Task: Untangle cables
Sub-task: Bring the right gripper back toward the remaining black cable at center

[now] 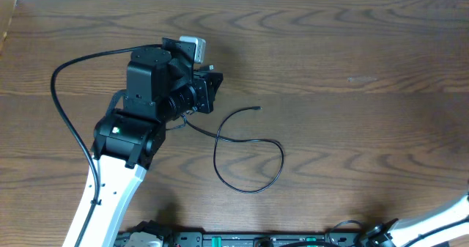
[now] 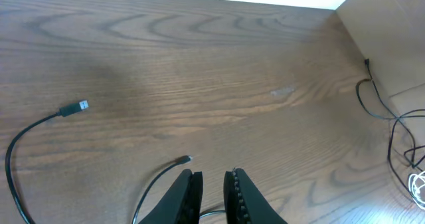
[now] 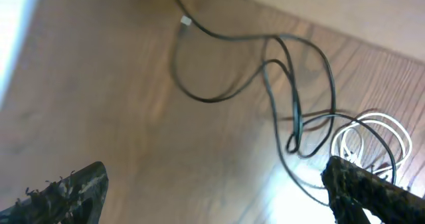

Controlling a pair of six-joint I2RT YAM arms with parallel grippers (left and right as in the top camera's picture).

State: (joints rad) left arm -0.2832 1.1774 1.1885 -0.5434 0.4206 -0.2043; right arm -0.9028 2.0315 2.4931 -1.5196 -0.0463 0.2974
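One black cable (image 1: 215, 153) lies in a loose loop on the wooden table, right of my left arm. In the left wrist view its USB plug (image 2: 74, 108) and a second thin end (image 2: 184, 160) lie ahead of my left gripper (image 2: 212, 174). That gripper's jaws stand nearly together, with a thin cable strand crossing between them low down. In the right wrist view, tangled black cables (image 3: 292, 117) and a white coil (image 3: 372, 134) lie ahead. My right gripper (image 3: 219, 191) is wide open with nothing between its fingers, and the right fingertip (image 3: 362, 184) is beside the white coil.
The left arm's thick black cable (image 1: 62, 93) arcs over the table's left side. A light wall or board (image 2: 392, 38) borders the far right in the left wrist view, with more thin cords (image 2: 398, 137) beside it. Only the right arm's base (image 1: 440, 218) shows overhead.
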